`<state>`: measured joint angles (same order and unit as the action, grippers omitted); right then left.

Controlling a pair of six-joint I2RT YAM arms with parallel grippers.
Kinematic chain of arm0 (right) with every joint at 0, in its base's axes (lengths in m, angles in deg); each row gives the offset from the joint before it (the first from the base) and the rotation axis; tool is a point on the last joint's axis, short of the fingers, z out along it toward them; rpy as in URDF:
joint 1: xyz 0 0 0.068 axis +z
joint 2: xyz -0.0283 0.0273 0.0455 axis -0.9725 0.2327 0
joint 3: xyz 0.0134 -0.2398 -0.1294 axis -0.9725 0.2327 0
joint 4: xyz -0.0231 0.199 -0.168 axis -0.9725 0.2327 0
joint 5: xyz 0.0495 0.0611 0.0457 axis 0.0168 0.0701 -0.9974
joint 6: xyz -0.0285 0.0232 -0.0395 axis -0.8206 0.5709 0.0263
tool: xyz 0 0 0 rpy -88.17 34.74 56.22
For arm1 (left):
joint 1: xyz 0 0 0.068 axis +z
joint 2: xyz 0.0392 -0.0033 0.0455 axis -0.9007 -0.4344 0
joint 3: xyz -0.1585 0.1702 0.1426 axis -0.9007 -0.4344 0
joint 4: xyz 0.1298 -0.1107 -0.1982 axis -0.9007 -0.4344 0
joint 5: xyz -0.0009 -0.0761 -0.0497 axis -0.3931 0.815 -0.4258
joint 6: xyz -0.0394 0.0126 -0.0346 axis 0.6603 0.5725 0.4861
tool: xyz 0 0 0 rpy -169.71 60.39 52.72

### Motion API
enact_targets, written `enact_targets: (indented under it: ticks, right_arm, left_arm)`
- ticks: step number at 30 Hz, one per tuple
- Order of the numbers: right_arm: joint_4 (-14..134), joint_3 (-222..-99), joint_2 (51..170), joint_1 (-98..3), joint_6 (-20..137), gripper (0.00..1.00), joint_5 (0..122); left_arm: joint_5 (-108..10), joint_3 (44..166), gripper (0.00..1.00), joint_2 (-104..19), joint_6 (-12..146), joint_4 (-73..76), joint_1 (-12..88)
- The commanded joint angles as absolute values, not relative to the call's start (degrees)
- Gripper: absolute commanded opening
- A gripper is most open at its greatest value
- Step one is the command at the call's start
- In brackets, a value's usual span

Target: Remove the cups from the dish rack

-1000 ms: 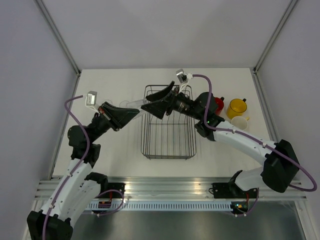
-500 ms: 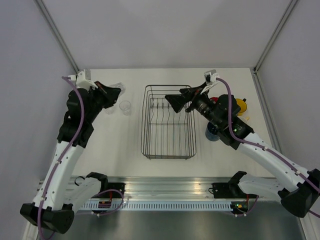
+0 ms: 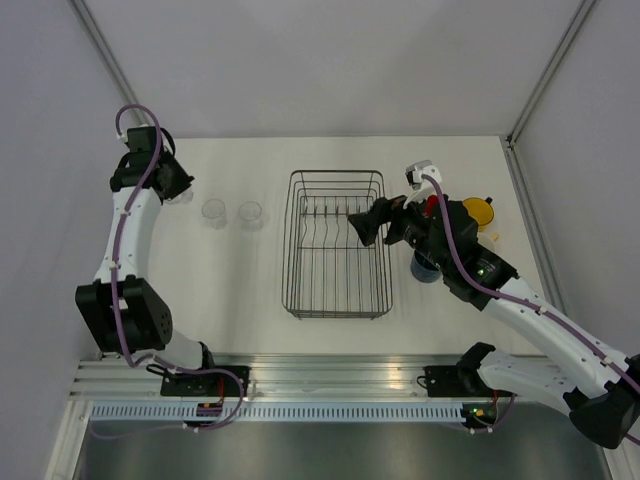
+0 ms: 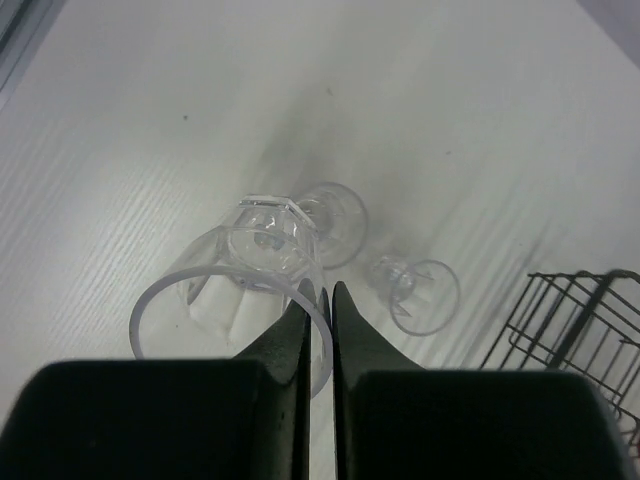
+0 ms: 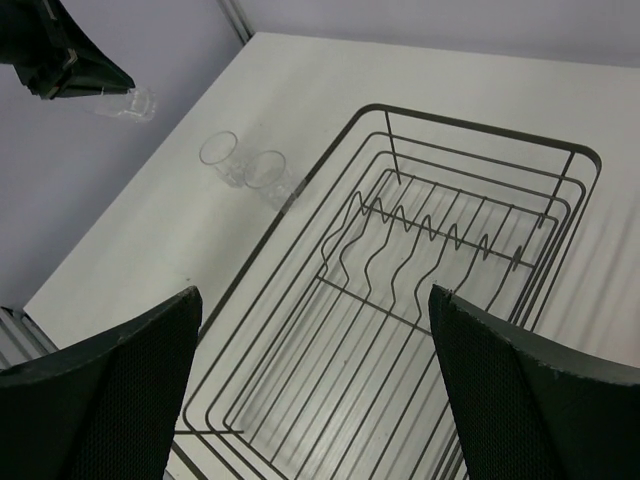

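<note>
One tumbler (image 4: 262, 238), mouth toward left hand (image 4: 322, 293)

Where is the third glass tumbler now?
The left gripper holds the third tumbler by its rim, at far left in the top view, left of the two tumblers beside the dish rack.

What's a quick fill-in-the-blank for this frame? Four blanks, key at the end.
1. The dish rack is ___.
2. The left gripper pinches a glass tumbler by its ___.
3. ___ other tumblers stand on the table, left of the rack.
4. The right gripper hangs ___ above the rack.
Missing words: empty; rim; Two; open.
</note>
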<state>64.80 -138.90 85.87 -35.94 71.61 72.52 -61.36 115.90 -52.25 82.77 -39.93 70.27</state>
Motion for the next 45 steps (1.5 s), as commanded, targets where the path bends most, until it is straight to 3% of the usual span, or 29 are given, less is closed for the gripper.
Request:
enact_targets:
  ticks: [1, 10, 20, 30, 41, 45]
  right_arm:
    - [65.63, -138.15, 85.17, -36.2, 69.86, 0.98, 73.5]
    - [65.19, -136.56, 85.35, -36.2, 69.51, 0.98, 74.29]
    - [64.66, -135.68, 85.35, -36.2, 69.42, 0.98, 74.11]
    - [64.4, -135.24, 85.96, -36.2, 69.33, 0.98, 74.03]
    - [64.49, -135.07, 85.61, -36.2, 69.33, 0.98, 73.59]
    - [64.49, -135.07, 85.52, -36.2, 69.33, 0.98, 73.67]
  left_arm:
    - [-60.23, 121.52, 0.02, -58.43, 78.77, -44.34, 73.56]
    - [-60.57, 137.6, 0.02, -77.14, 75.87, -52.33, 76.38]
    - [-63.12, 143.15, 0.05, -88.58, 75.61, -53.05, 76.82]
    - [-64.36, 142.1, 0.07, -92.99, 74.99, -53.04, 76.82]
    - [-63.05, 140.96, 0.18, -94.13, 74.82, -52.96, 76.91]
    - [-63.04, 139.99, 0.18, -94.13, 74.82, -52.96, 76.82]
